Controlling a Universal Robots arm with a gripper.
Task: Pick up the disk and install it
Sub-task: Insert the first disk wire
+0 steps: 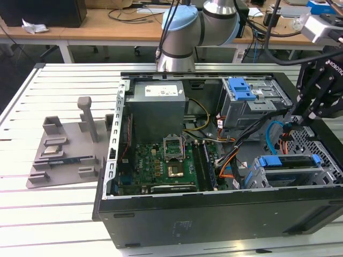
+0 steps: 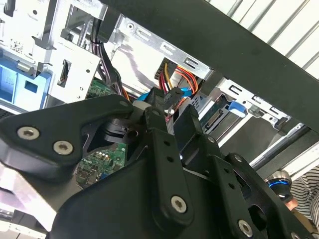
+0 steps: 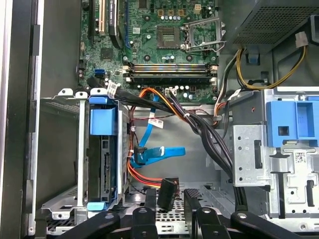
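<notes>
**Already in its cage: disk seated, fingers parted at a cable plug**

Here, the open black metal computer case (image 1: 214,214) lies on the white slatted surface (image 1: 64,214). The disk (image 1: 293,160), a flat silver metal hard drive with blue plastic side rails, sits in the silver metal drive cage (image 1: 324,174). That cage is at the case's near corner, on the exterior view's right. In the first wrist view the disk (image 3: 105,164) shows edge-on.

The black gripper (image 1: 306,113) hangs over that end of the case, just far of the cage. Its fingers (image 3: 150,204) stand apart with a gap between them. A black cable plug (image 3: 167,193) on red, orange and yellow wires lies in line with that gap, at the tips. Whether they touch it, cannot tell.

The green motherboard (image 1: 161,166) is mid-case, and the grey metal power-supply box (image 1: 158,104) is on the far side.
</notes>
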